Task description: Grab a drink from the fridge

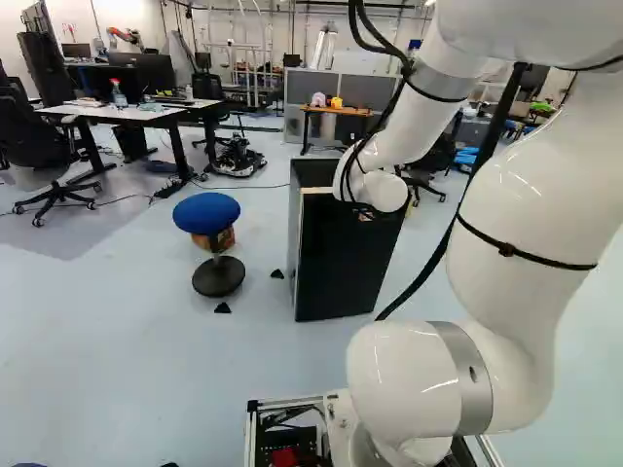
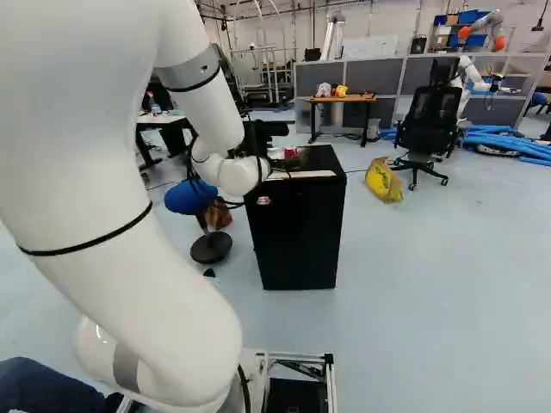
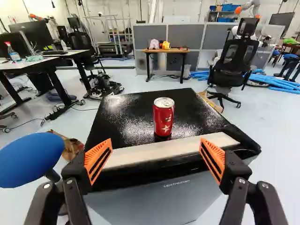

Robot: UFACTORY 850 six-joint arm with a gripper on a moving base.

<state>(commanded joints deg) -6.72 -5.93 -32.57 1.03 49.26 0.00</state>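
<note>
Spotting a red can [image 3: 163, 117] upright on top of the fridge [image 3: 145, 192], ahead of the wide-spread jaws of the gripper [image 2: 274, 138]. Got a pale front strip [image 3: 168, 149] between jaws and can. Can't see inside the fridge, fwiw. Also noticed a blue stool [image 3: 28, 159] beside it, wooden table [image 3: 166, 50] and office chair [image 3: 234, 61] farther back.

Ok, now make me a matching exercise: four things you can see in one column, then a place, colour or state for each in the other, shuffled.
1. Can
2. Stool
3. Gripper
4. Yellow bag

A. Open, fingers apart
B. On the floor by an office chair
C. Upright on top of the fridge
D. Blue seat

Pairs: 1-C, 2-D, 3-A, 4-B
</note>
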